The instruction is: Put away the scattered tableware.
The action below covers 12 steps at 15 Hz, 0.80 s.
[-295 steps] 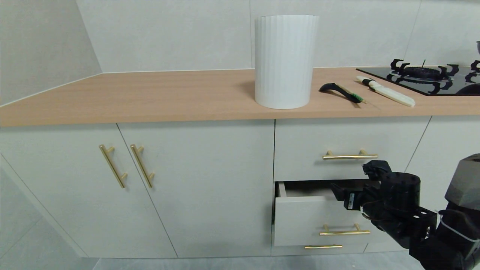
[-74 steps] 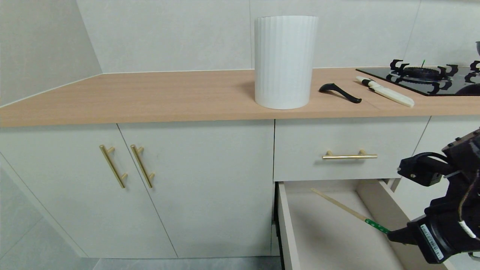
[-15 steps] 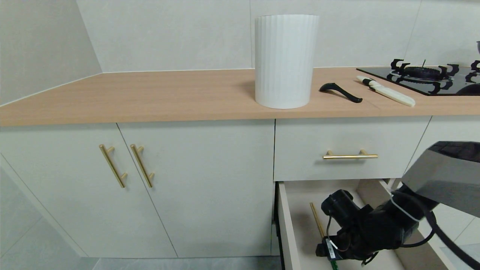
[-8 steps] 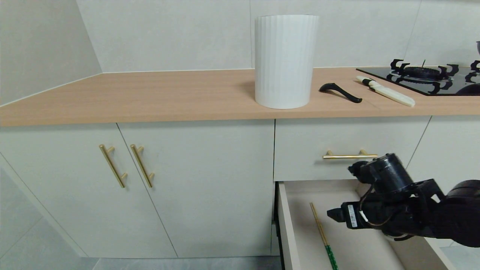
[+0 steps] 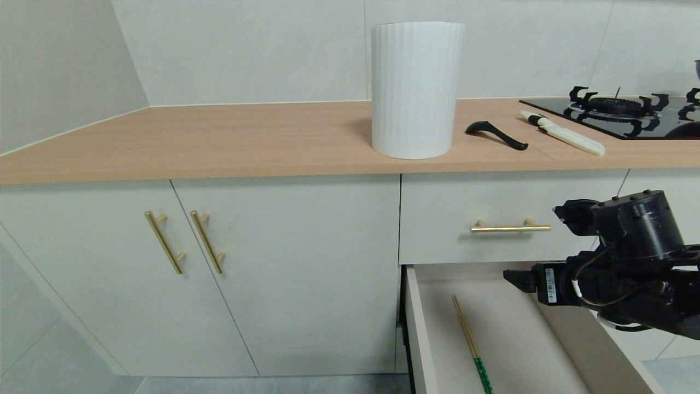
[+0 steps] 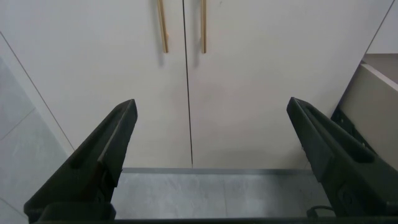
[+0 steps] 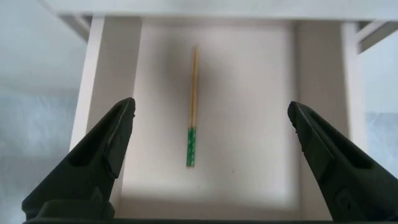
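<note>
A pair of wooden chopsticks (image 5: 471, 343) with green ends lies loose on the floor of the open lower drawer (image 5: 414, 323). In the right wrist view the chopsticks (image 7: 193, 106) lie lengthwise in the drawer (image 7: 118, 93). My right gripper (image 5: 541, 243) hangs open and empty above the drawer's right side, in front of the upper drawer. It is seen again as the right gripper (image 7: 211, 109) in its own wrist view. A black spoon (image 5: 496, 134) and a white knife (image 5: 563, 133) lie on the wooden counter (image 5: 219, 142). My left gripper (image 6: 211, 106) is open, low, facing the cabinet doors.
A tall white ribbed container (image 5: 415, 90) stands on the counter left of the spoon. A black hob (image 5: 618, 112) sits at the far right. Two cabinet doors with gold handles (image 5: 183, 241) are to the left of the drawers. The upper drawer's handle (image 5: 510, 227) is near my right gripper.
My right gripper has risen out of the drawer and moved up and to the right, leaving the chopsticks lying there. Long before, the chopsticks lay on the counter and the drawer was barely open.
</note>
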Tool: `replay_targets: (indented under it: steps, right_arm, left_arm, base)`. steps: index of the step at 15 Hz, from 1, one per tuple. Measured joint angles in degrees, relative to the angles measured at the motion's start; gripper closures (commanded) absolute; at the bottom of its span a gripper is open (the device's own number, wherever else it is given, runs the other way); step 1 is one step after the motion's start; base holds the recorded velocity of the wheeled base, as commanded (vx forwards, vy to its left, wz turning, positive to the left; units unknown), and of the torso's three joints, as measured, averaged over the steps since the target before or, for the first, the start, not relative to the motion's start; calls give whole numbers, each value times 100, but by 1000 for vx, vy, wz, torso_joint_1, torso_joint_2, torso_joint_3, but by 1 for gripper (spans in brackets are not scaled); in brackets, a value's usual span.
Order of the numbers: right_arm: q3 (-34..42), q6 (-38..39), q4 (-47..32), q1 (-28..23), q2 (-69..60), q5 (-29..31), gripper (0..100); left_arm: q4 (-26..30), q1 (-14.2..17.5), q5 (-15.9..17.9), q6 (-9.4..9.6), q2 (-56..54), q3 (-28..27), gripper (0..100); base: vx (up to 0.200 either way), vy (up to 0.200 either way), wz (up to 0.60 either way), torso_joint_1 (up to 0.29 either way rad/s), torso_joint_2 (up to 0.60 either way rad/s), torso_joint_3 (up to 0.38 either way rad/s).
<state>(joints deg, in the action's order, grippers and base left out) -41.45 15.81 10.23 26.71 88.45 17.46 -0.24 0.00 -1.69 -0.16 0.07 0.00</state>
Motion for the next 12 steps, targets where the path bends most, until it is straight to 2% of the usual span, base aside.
replay_targets:
  steps: [4,8,12]
  right_arm:
    - [5,-141,6,-48,-155,82,0]
    - [20,-233,6,-85,-201,99,0]
    - [24,-235,15,-85,-199,99,0]
  left_arm:
    - [2,0,2,0,0,0,0]
    - [17,0,-2,0,0,2,0]
    - [4,0,0,0,0,-2,0]
  base:
    - [0,0,0,5,-21,-9]
    - [0,0,0,74,-245,-245]
    - [0,0,0,176,-530,-296]
